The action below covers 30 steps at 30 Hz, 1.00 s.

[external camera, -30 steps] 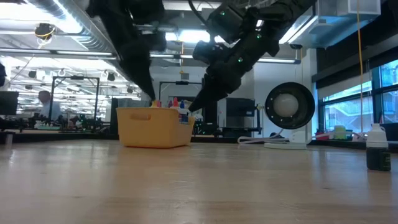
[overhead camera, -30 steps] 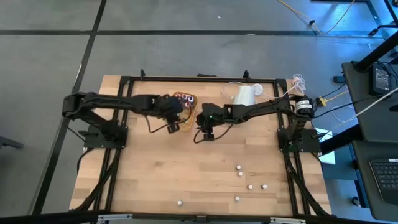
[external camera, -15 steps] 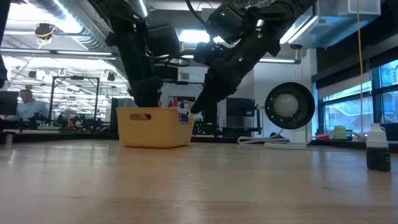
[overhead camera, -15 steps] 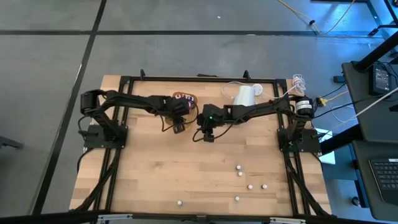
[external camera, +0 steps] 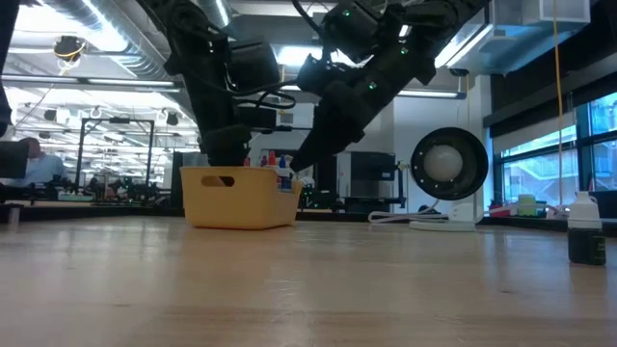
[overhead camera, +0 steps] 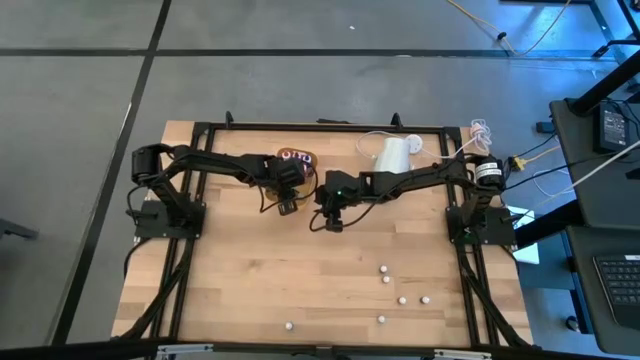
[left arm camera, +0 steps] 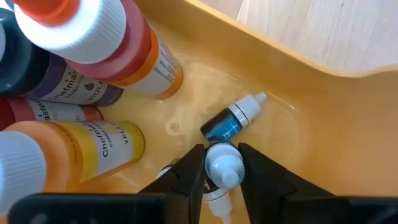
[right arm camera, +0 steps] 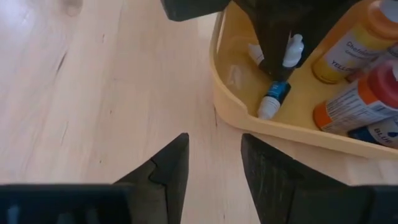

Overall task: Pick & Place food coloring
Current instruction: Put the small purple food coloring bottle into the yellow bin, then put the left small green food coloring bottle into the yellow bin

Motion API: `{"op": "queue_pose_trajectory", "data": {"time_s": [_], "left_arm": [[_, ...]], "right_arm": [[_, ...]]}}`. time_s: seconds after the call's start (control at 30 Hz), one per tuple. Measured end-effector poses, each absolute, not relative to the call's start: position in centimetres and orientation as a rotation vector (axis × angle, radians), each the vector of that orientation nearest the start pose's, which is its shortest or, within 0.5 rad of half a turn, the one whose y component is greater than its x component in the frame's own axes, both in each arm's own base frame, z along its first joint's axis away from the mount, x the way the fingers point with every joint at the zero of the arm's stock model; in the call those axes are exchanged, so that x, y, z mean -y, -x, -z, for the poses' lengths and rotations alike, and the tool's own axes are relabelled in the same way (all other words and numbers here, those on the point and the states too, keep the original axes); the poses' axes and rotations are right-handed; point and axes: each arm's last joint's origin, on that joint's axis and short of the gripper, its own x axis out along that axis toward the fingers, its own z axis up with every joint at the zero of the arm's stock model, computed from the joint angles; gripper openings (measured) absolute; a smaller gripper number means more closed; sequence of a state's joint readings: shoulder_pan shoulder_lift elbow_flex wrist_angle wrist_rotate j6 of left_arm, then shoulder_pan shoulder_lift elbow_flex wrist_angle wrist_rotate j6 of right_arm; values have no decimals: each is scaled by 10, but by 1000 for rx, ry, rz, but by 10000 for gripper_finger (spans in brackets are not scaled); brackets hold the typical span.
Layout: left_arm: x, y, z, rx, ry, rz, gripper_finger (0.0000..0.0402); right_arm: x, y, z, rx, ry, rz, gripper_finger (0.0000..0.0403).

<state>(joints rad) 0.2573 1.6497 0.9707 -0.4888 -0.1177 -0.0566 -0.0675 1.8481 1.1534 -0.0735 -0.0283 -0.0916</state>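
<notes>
A small white-capped food coloring bottle (left arm camera: pixel 222 169) is pinched between the left gripper (left arm camera: pixel 221 177) fingers low inside the yellow tray (left arm camera: pixel 323 118), apparently for release there, while the right gripper (right arm camera: pixel 214 165), fingers spread and empty, is held over the tabletop (right arm camera: pixel 93 106) just outside the tray.

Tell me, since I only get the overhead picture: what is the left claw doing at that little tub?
Observer: The left gripper is inside the yellow tray, closed on a tiny white-capped bottle.
Operator: Is anything else in there?
Observer: A small blue bottle lies on its side on the tray floor, near several larger bottles.
Operator: And the other claw?
Observer: The right gripper is open and empty, over the bare table just outside the tray.
</notes>
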Motion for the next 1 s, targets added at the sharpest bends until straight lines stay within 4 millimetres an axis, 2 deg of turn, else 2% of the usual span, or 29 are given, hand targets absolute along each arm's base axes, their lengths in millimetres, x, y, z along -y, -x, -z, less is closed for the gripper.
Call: {"op": "queue_pose_trajectory", "data": {"time_s": [0.3, 0.57, 0.7, 0.8, 0.93, 1.0], "left_arm": [[-81, -296, -171, -1162, 131, -364, 90], [-82, -297, -176, -1184, 89, -365, 136], [-83, -298, -198, -1123, 87, -399, 146], [-78, -291, -219, -1044, 113, -349, 148], [-64, -275, -250, -880, 135, -306, 145], [-52, -264, -257, -773, 132, -300, 144]], "right_arm": [[25, -387, -179, -775, 16, 15, 149], [25, -387, -179, -779, -12, 26, 149], [25, -387, -179, -778, -9, 25, 149], [25, -387, -179, -776, -9, 25, 149], [21, -388, -179, -773, 0, 14, 149], [13, -389, -180, -759, 34, -16, 149]]}}
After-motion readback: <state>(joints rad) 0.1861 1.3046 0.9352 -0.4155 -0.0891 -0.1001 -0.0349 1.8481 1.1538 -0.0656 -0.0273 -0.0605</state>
